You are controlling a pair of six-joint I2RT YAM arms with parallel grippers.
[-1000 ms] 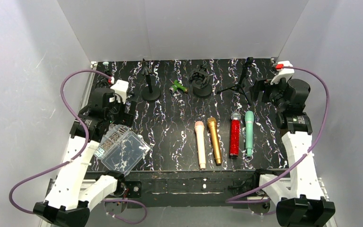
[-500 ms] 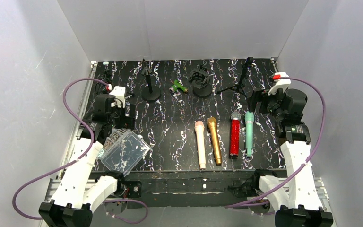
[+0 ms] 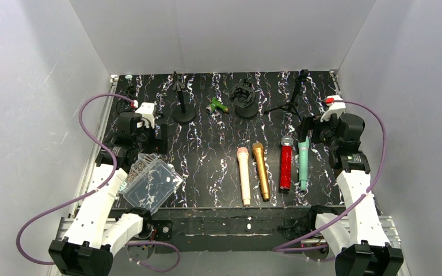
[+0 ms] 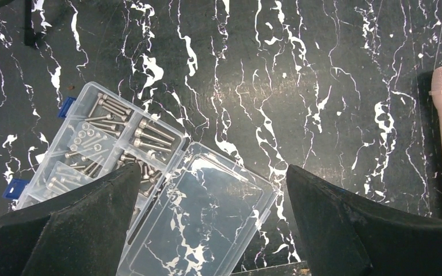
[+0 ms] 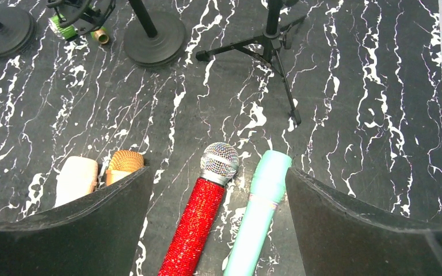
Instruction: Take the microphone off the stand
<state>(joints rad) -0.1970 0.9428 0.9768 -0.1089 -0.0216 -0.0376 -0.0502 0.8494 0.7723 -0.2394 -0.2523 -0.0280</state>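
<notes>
From where I sit the job looks to be at its tail end: I see no microphone in any holder, so I judge the removal itself done and the retreat to be the step in hand. The teal microphone (image 5: pixel 259 213), which I take to be the task's own since it lies nearest the tripod stand (image 5: pixel 273 34), rests flat on the bench (image 3: pixel 207 155) at about 4 o'clock from the bench's middle, head towards 12 o'clock. It lies just beside the red glitter microphone (image 5: pixel 198 218), with the gold microphone (image 3: pixel 260 169) and the pink microphone (image 3: pixel 244 174) further round towards 6 o'clock. The tripod stand is at 2 o'clock, and the two round-base stands (image 5: pixel 154 35) are at 12 o'clock with a green clip (image 5: pixel 63 27) between them. My right end effector (image 5: pixel 217 171) hangs above the red and teal heads with its fingers wide apart and nothing between them. My left end effector (image 4: pixel 213 168) is at 9 o'clock, fingers equally spread and gripping nothing, over the clear screw box (image 4: pixel 115 144) and its open lid. The next move, as I judge it, is to draw the right arm up and back towards 6 o'clock. It must clear the teal microphone, which could roll if nudged, and keep off the tripod's legs
</notes>
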